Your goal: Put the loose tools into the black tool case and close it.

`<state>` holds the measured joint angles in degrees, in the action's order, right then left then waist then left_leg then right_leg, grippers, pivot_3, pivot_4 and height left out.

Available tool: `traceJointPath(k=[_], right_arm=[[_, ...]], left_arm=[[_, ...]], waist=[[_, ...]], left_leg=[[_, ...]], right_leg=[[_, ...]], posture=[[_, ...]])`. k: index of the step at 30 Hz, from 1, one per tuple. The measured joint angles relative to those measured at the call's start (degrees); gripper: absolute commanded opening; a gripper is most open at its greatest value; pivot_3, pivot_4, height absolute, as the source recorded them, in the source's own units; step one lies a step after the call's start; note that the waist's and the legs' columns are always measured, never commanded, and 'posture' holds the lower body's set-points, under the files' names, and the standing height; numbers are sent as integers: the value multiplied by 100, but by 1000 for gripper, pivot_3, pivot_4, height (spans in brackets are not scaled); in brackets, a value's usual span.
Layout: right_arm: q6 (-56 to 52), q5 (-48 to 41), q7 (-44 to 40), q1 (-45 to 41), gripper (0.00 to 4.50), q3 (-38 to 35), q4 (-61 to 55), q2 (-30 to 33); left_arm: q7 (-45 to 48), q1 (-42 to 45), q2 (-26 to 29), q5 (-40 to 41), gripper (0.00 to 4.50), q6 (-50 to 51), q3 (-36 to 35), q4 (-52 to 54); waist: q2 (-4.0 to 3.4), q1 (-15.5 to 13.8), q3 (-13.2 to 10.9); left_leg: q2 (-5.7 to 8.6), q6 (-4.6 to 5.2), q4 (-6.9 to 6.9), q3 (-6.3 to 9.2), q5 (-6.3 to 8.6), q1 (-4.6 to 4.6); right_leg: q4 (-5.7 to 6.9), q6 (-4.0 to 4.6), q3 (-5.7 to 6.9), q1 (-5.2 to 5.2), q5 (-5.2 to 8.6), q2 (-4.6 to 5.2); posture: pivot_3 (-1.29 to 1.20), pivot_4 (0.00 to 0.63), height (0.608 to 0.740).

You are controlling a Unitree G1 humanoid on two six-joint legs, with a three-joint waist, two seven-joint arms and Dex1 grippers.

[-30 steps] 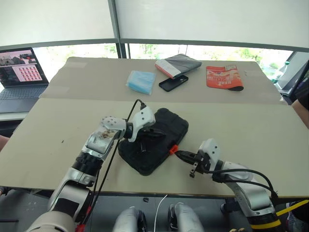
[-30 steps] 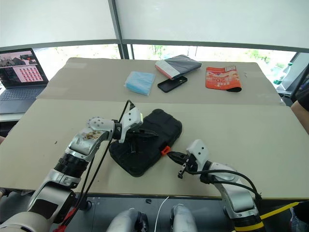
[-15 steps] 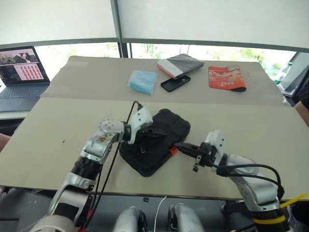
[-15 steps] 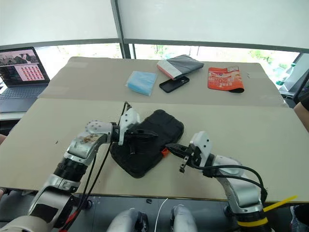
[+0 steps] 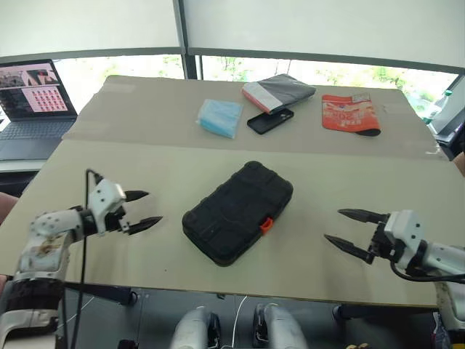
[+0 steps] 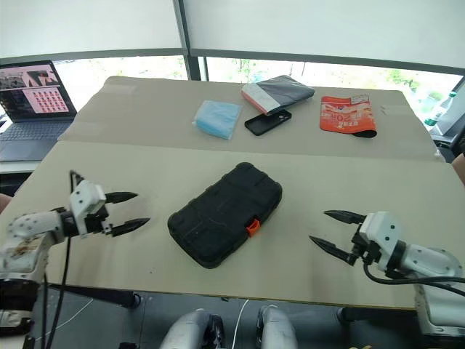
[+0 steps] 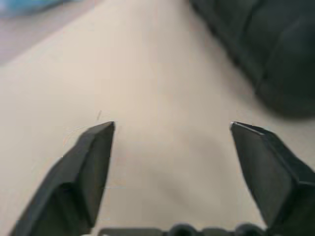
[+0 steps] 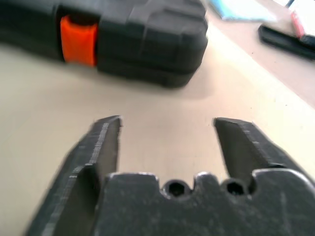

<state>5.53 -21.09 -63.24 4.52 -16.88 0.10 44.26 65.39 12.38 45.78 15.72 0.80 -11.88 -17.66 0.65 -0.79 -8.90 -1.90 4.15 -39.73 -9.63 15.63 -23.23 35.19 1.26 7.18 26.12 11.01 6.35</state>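
Both grippers, left (image 5: 142,210) and right (image 5: 347,230), jaws wide; closed black tool case (image 5: 238,211) looks rigid, weighty, slippery, so grab its long edges.

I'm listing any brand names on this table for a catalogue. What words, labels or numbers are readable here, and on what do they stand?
None can be read for certain.
Orange pouch: white print, too small to read.
Laptop: screen shows a grid of small red tiles, no legible text.
Black tool case: no lettering visible, only an orange latch.
Black phone, blue packet, grey and red pouch: no readable marks.
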Motion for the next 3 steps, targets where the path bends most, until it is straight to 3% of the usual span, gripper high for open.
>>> traceJointPath(k=[3], right_arm=[[532, 100, -73, -212, 4491, -12, 638, 1]], left_arm=[[-282, -128, -44, -14, 4500, -274, -106, -34]], waist=[[-1, -23, -2]], left_leg=[[6, -33, -1, 0, 22, -3]], right_leg=[[-5, -8, 1, -2, -6, 10]], posture=[[0, 150, 740]])
